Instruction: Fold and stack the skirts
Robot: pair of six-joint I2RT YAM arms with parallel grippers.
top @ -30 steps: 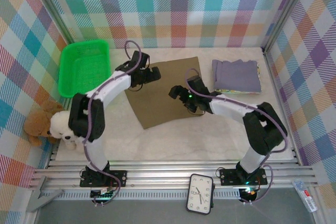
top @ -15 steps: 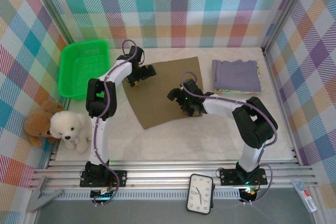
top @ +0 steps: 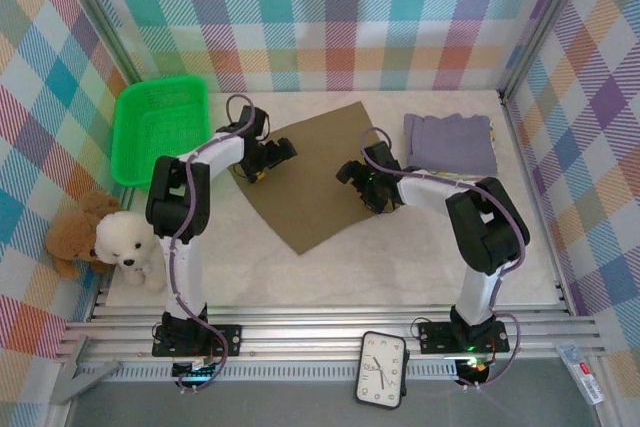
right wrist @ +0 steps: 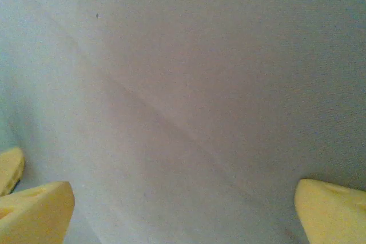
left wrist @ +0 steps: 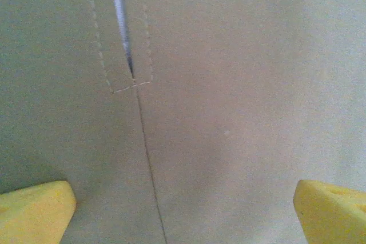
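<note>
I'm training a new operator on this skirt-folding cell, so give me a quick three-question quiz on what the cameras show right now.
1. True or false: the olive skirt lies spread flat on the table.
2. What lies just right of the olive skirt? A: a folded grey-lavender skirt. B: a clock. C: a teddy bear.
3. Fill in: the left gripper and the right gripper both hang over the olive skirt with jaws ____.

Key: 1 true; 2 A; 3 open.
</note>
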